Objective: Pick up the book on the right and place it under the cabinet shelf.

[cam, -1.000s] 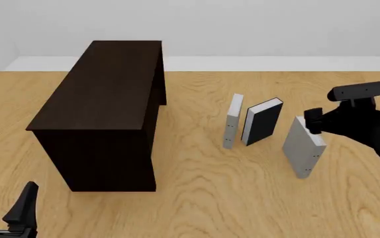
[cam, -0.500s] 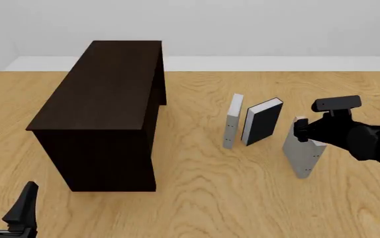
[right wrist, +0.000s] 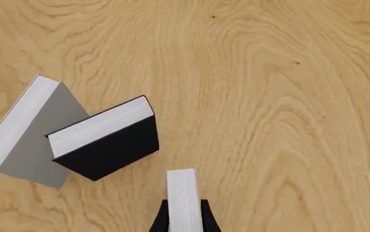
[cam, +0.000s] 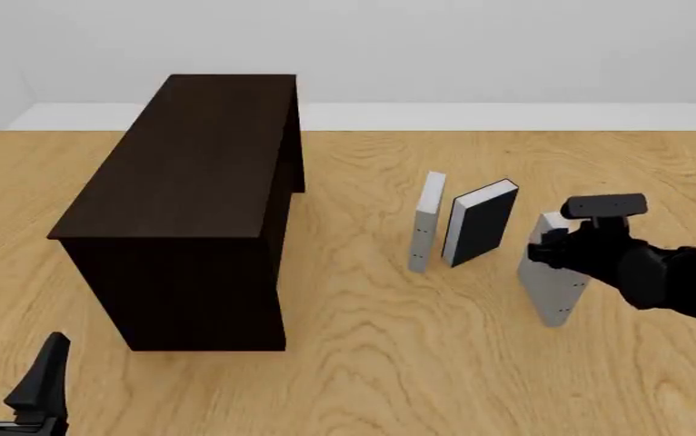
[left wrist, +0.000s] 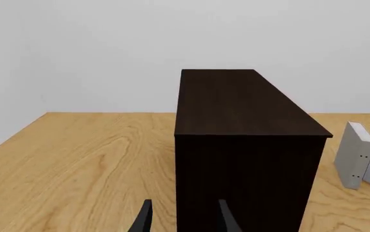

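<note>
The right gripper (cam: 547, 243) pinches the top of the book (cam: 551, 289), upright at the right of 3 books, its fingertips mostly hidden. The left gripper (cam: 9, 372), cut off near-left, hangs spread, empty. The cabinet shelf (cam: 191, 182) stands left.

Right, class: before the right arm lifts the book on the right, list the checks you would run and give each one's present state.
1. Right end effector straddles the book: ok, one finger on each side.
2. Fingers firmly closed on it: cannot tell.
3. Book stands upright: ok.
4. Book stands apart from the black book: ok.
5. Table path to the cabinet shelf: not ok, the black book and the thin grey book stand between.
6. Left end effector away from that path: ok.
</note>
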`<action>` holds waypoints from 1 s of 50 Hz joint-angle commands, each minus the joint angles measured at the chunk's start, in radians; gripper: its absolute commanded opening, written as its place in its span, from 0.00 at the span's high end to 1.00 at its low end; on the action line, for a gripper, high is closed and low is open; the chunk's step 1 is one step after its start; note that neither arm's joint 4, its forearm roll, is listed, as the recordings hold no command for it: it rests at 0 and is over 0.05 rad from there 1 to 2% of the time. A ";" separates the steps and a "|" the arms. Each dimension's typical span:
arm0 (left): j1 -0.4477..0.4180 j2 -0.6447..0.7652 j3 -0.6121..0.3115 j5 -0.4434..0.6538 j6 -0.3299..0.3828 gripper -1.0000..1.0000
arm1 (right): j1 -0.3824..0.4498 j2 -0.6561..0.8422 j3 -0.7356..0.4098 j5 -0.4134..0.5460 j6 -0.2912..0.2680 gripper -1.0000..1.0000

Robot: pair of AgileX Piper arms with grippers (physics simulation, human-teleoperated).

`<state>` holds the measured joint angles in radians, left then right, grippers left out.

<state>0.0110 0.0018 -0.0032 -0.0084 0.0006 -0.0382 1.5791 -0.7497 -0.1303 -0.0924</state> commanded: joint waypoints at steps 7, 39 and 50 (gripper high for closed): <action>0.000 0.000 0.000 0.002 0.000 0.00 | 0.006 0.038 0.039 0.008 0.025 1.00; 0.001 0.003 0.001 0.008 -0.001 0.00 | 0.063 -0.531 0.065 0.292 0.091 1.00; 0.001 0.003 0.001 0.008 -0.001 0.00 | 0.144 -0.739 0.080 0.370 0.208 1.00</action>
<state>0.0117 0.0048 -0.0026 -0.0009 -0.0001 0.0518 1.0243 -0.6701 0.1676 0.0167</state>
